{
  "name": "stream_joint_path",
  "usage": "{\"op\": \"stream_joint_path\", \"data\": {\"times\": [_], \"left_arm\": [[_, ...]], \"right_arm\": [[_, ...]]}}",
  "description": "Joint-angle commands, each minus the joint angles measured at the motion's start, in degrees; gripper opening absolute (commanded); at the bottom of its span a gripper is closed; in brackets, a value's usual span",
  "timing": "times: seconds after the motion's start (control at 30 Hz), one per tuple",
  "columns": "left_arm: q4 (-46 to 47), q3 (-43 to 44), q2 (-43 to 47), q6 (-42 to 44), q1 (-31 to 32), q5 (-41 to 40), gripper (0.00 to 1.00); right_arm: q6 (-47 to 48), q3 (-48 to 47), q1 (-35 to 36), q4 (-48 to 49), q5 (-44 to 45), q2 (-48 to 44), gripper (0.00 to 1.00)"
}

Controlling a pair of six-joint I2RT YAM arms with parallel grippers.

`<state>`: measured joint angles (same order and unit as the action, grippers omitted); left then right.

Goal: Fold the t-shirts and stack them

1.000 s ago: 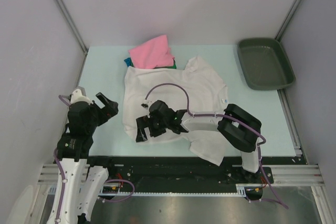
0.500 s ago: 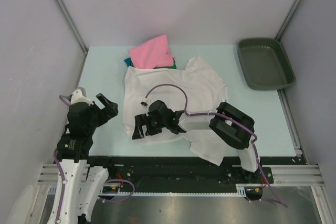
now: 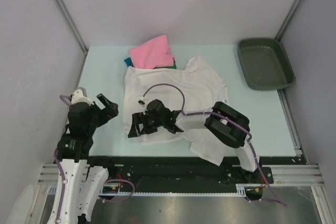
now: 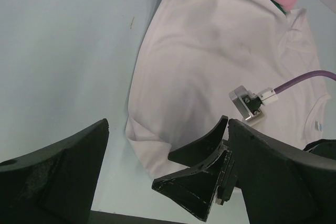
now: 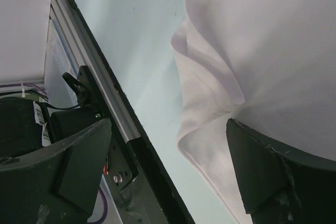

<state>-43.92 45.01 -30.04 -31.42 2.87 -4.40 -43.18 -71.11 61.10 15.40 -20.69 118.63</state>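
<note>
We see the white shirt point(image 3: 173, 85) spread flat in the middle of the desk point(image 3: 105, 72), reaching down to its front edge. The pink shirt point(image 3: 152, 51) lies at the far edge, touching the white one. The right arm point(image 3: 202, 118) reaches over the white shirt's front left corner, its jaws wide open, one jaw against a fold of cloth. The left arm point(image 3: 79, 124) hovers near the left edge, jaws open and holding nothing.
</note>
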Motion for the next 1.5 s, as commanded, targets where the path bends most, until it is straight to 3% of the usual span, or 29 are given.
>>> {"op": "stream_joint_path", "data": {"times": [0.0,0.33,0.63,0.77,0.9,1.03,1.13,1.2,1.23,1.37,1.43,1.47], "left_arm": [[1.1,-0.2,0.4,1.0,0.1,0.2,1.0],[1.2,-0.3,0.4,1.0,0.0,0.0,1.0],[1.1,-0.5,1.7,0.8,0.0,-0.8,1.0],[1.0,-0.5,2.1,0.9,0.0,-0.7,1.0],[1.1,-0.4,2.4,1.0,0.0,-0.3,1.0],[1.2,-0.1,2.2,1.4,0.0,1.1,1.0],[1.5,0.5,1.6,2.1,0.0,3.3,1.0],[0.9,1.7,-0.5,3.2,0.0,4.0,1.0],[0.4,2.1,-1.5,3.5,0.0,6.2,1.0],[-1.1,1.2,-5.4,2.4,0.1,11.4,1.0],[-0.6,0.3,-7.8,1.6,0.3,13.7,1.0],[-1.0,-0.4,-8.7,1.0,0.5,14.1,1.0]], "right_arm": [[-0.6,-3.2,-0.2,2.8,-0.8,1.4,0.95],[1.0,-10.6,0.5,0.3,-3.0,5.8,0.95],[8.2,-22.6,6.0,-9.2,-10.2,10.1,0.94],[13.4,-22.7,8.1,-15.1,-14.8,8.6,0.93],[17.9,-16.5,9.8,-19.3,-12.9,2.3,0.92],[22.6,-9.1,9.7,-21.6,-0.4,-9.5,0.93],[26.6,-7.2,10.8,-27.4,19.7,-19.9,0.96],[28.3,-6.0,11.4,-29.6,28.7,-26.2,1.0],[28.2,-5.8,11.3,-32.2,38.3,-27.8,1.0],[22.8,-1.9,8.5,-36.4,60.3,-36.6,1.0],[17.3,1.1,4.6,-40.6,65.0,-41.5,1.0],[15.5,2.0,-0.8,-42.2,64.2,-42.9,1.0]]}}
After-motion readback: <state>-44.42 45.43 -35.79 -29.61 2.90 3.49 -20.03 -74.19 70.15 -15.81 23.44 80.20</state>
